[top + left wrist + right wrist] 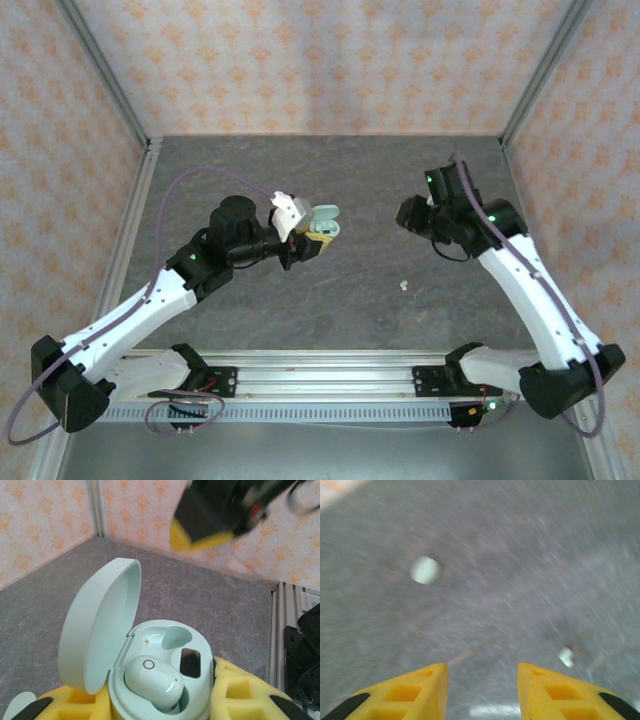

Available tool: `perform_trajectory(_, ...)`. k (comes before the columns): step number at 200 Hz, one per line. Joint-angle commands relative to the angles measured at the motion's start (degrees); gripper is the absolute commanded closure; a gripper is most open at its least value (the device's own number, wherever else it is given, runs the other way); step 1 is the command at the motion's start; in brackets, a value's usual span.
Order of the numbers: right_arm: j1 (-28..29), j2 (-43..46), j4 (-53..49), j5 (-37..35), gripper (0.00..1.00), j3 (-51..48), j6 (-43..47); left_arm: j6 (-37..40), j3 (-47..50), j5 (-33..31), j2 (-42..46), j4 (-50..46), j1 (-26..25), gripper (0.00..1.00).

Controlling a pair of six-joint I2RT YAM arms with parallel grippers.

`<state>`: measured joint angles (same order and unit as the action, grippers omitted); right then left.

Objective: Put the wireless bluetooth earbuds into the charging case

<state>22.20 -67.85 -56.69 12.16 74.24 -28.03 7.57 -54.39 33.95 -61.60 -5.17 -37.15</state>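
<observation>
While clamping the open charging case (pixel 100 625) in the left gripper (pixel 306 241), 1 earbud (pixel 150 680) seated beside 1 bare socket (pixel 172 637), lower the part-open, empty right gripper (pixel 480 676) over the loose earbud (pixel 404 286) on the table (pixel 350 180) and pinch its broad flanks softly: tiny, light, slick.

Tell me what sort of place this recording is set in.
Most likely a lab robot test cell, not a home. A left arm and a right arm are bolted to an aluminium rail at the edge of a grey tabletop, boxed in by patterned wall panels in metal frame posts.
</observation>
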Motion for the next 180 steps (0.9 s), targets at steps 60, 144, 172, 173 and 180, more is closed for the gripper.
perform_trajectory(60,-6.56,-10.97,10.15,7.15,0.71,-18.42,4.97,0.19,1.68,-0.93,0.9,0.04,-0.29,0.71)
perform_trajectory(144,0.35,-22.91,9.03,-1.59,0.76,-16.26,5.45,0.25,2.17,-1.16,-1.32,1.13,-0.31,0.71)
perform_trajectory(172,1.24,-26.21,9.01,-2.92,0.73,-15.18,5.04,0.77,1.99,-1.42,-1.48,0.44,-0.29,0.7)
perform_trajectory(173,1.25,-26.33,9.03,-2.93,0.73,-15.18,5.06,0.77,1.95,-1.43,-1.49,0.43,-0.3,0.7)
perform_trajectory(180,1.38,-26.74,9.08,-3.11,0.73,-15.04,5.04,0.87,2.04,-1.47,-1.44,0.35,-0.29,0.7)
